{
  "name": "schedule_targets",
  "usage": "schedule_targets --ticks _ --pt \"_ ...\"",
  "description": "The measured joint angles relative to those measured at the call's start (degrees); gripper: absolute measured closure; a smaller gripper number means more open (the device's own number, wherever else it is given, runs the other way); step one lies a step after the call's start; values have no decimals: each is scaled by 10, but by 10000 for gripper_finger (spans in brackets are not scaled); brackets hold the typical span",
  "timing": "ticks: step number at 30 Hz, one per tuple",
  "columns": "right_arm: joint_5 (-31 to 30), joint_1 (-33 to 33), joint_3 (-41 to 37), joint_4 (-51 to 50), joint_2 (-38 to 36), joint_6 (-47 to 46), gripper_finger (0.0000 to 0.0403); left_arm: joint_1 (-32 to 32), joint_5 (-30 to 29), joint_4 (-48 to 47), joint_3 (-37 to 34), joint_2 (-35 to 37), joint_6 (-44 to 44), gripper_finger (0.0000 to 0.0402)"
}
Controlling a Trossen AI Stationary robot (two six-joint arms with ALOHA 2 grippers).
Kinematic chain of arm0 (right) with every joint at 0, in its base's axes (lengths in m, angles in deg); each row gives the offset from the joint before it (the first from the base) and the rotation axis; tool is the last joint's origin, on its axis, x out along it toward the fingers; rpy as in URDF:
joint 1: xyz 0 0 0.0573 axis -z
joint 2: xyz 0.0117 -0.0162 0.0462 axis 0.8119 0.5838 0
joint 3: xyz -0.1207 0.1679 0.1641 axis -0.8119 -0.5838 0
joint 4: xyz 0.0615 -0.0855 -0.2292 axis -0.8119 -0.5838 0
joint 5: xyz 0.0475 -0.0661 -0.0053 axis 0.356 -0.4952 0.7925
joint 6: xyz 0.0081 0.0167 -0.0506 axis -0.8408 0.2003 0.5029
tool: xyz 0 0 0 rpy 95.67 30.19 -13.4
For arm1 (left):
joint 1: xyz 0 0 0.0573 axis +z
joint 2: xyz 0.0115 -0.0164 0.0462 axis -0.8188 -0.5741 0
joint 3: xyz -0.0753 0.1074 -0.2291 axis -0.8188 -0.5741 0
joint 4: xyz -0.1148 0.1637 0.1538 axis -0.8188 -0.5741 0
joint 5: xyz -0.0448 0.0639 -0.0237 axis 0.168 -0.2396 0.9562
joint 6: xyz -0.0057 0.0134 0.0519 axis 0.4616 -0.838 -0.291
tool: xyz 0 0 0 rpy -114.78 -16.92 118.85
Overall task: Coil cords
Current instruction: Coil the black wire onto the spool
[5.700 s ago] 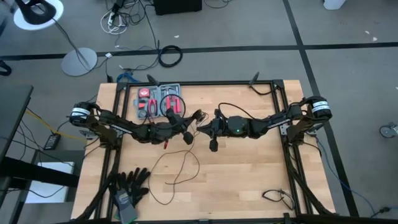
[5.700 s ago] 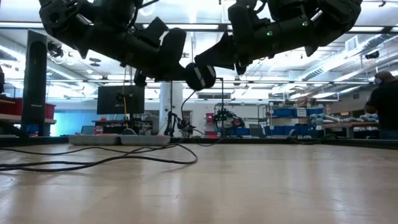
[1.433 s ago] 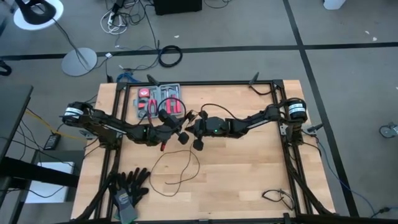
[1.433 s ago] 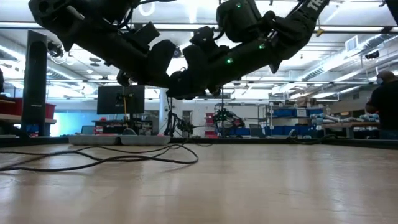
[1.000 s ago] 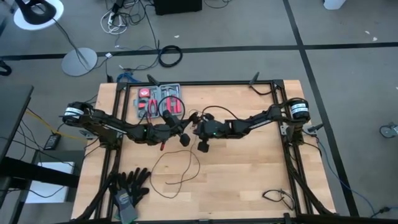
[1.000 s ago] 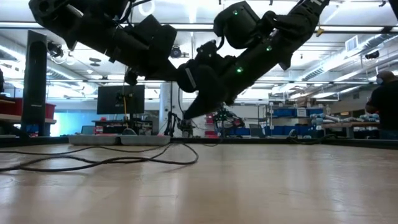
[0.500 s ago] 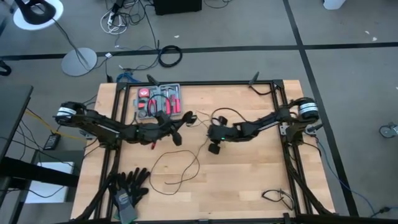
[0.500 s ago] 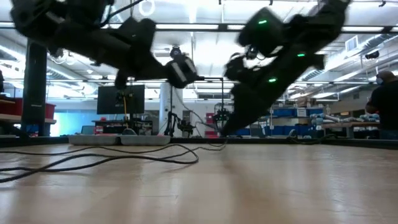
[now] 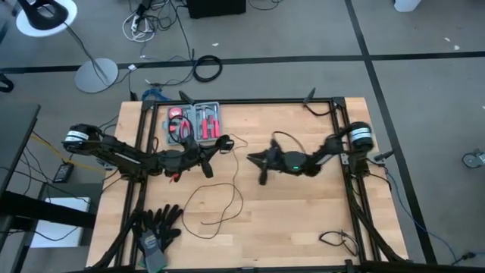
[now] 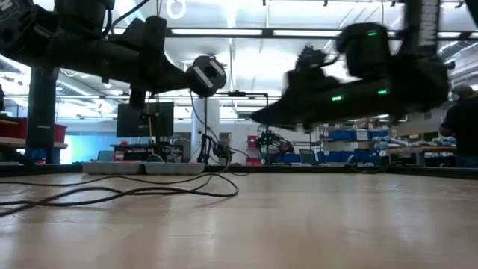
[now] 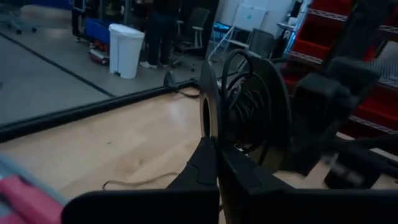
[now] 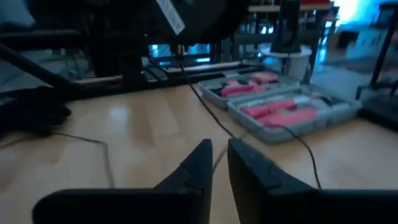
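Note:
My left gripper (image 11: 216, 157) is shut on a round black disc (image 11: 245, 102) with thin black cord wound on it. The disc shows in the high view (image 9: 223, 142) just near of the tool tray, and in the low view (image 10: 206, 75) well above the table. The rest of the cord (image 9: 216, 201) lies in loose loops on the wood (image 10: 149, 191). My right gripper (image 9: 253, 157) hovers level to the right of the disc, pointing at it. Its fingers (image 12: 214, 155) stand a narrow gap apart, and I see nothing between them. My left gripper pinches the disc's rim (image 11: 210, 127) at its lower edge between its two fingers. The fingers come in level from the table's left. The disc stands on edge, lifted clear of the table, with cord trailing from it down to the wood.
A grey tray of red-handled tools (image 9: 195, 121) sits at the far left, just beyond the disc. Black gloves (image 9: 155, 227) lie at the near left corner. A short black cable (image 9: 337, 241) lies near the right front corner. A black frame (image 9: 345, 121) borders the table.
The two grippers have drawn apart. My left gripper has gone toward the table's left edge with the disc, still lifted. My right gripper has pulled back toward the right edge, sunk a little, and tipped from slanting down to level.

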Motion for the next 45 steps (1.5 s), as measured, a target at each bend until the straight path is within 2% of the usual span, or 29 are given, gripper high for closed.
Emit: schedule_targets --ticks 6,9,14,17,31,34,37,40,43,45 --pt "-6 13 99 -8 67 81 351 0 6 11 4 0 -6 402" --pt "-6 13 131 -53 85 127 351 0 10 10 4 0 -7 402" --pt "-6 18 180 -155 85 151 351 0 19 15 4 -1 -6 402" --pt "-5 23 196 -167 86 151 350 0 19 16 4 -1 -6 402" --pt "-4 33 200 -175 86 150 351 0 39 36 4 -1 -6 402" --pt "-3 36 200 -175 86 148 363 0 54 48 4 -1 -5 402" --pt "-3 40 200 -178 86 112 393 0 57 50 4 -1 -6 402" --pt "-11 42 200 -181 80 95 396 0 57 42 4 -1 -5 402" --pt "-20 42 200 -216 50 96 400 0 56 10 4 -1 -5 402" --pt "-20 42 200 -280 17 88 400 0 55 -6 4 -1 1 402"
